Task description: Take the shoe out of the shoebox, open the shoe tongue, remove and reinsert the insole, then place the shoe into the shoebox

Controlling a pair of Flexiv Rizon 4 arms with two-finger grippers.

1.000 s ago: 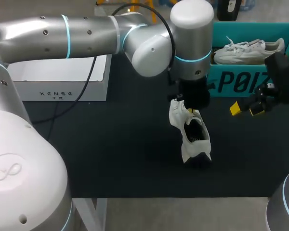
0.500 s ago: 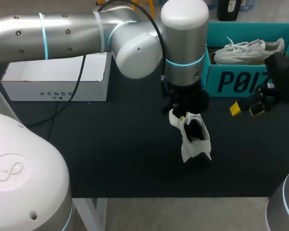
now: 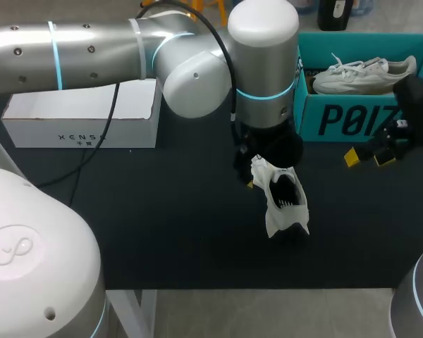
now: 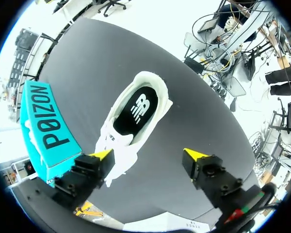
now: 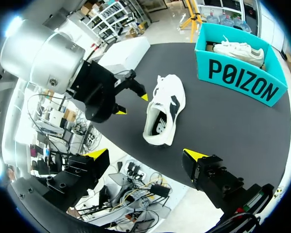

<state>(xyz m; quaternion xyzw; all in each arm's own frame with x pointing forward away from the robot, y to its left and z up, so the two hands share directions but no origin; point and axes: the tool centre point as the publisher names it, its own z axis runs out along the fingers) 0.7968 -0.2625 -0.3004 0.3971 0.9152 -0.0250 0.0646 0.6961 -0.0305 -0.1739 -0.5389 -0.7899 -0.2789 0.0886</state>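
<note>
On the black counter (image 3: pixel 162 225), about the middle, a white sneaker (image 3: pixel 285 204), out of the teal shoebox (image 3: pixel 338 120) and well apart from it. Opening turned upward, with a dark insole (image 4: pixel 136 109) visible inside. Heel toward the near edge of the counter, front part under the left arm (image 3: pixel 127 49). Directly above the sneaker's front, the left end effector (image 4: pixel 148 155), fingers spread wide and gripping nothing. One yellow fingertip (image 4: pixel 103 155) over the white laced part, the other out over bare counter just beside the shoe. Not possible to tell whether the first one touches the shoe or only hangs over it. In the head view, mostly hidden below the big silver wrist of the left arm, coming in from the left and reaching past the middle. At the right side, the right end effector (image 3: pixel 366 156), held high in front of the shoebox's printed wall, also spread wide with nothing between the fingers, well apart from the sneaker on the counter. Inside the shoebox, at the far right of the counter, a second white sneaker (image 3: pixel 363 74) with its laces showing. At the far left, a white cardboard box (image 3: pixel 84 116), closed at the top, with a black cable (image 3: pixel 127 105) crossing its front corner.
</note>
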